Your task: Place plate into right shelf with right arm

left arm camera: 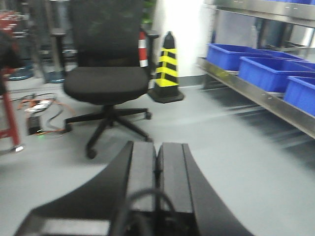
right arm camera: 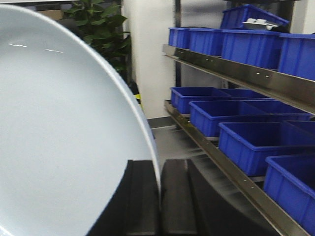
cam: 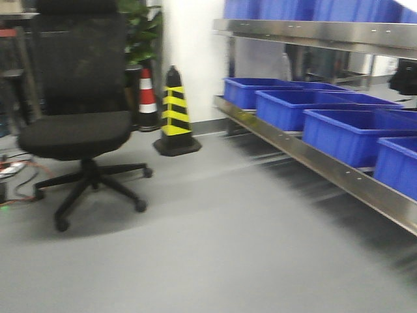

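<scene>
The right shelf (cam: 306, 30) is the biggest thing in sight: a shiny steel rack with wide horizontal rails, seen on two levels along the right side. The front and left wrist views are smeared, and no lettering on the rack or its bins can be read.

A black mesh-backed office chair (cam: 78, 124) stands on the grey floor (cam: 228, 248), well apart from the rack.

Blue bins (right arm camera: 256, 142) fill the shelf. In the right wrist view four stand in a front row on the lower level with more behind them. At least four line the upper level, and one more sits higher, with a pale item on it too small to identify.

The plate (right arm camera: 64, 137) is not on the shelf. It is held up in the air, well apart from the rack and to the left of it, filling the left half of the right wrist view. It is one plain white round plate, smooth and unmarked, with faint highlights near its top and a thin curved rim.

Two traffic cones stand by the white wall, just beside each other: a black-and-yellow cone (cam: 174, 114) and a red-and-white cone (cam: 147, 98), with one leafy plant (cam: 140, 29) behind them.

The right gripper (right arm camera: 160, 169) is clamped on the plate's lower rim, one black finger on each face. The left gripper (left arm camera: 156, 150) is closed, its two fingers pressed together with nothing between them.
</scene>
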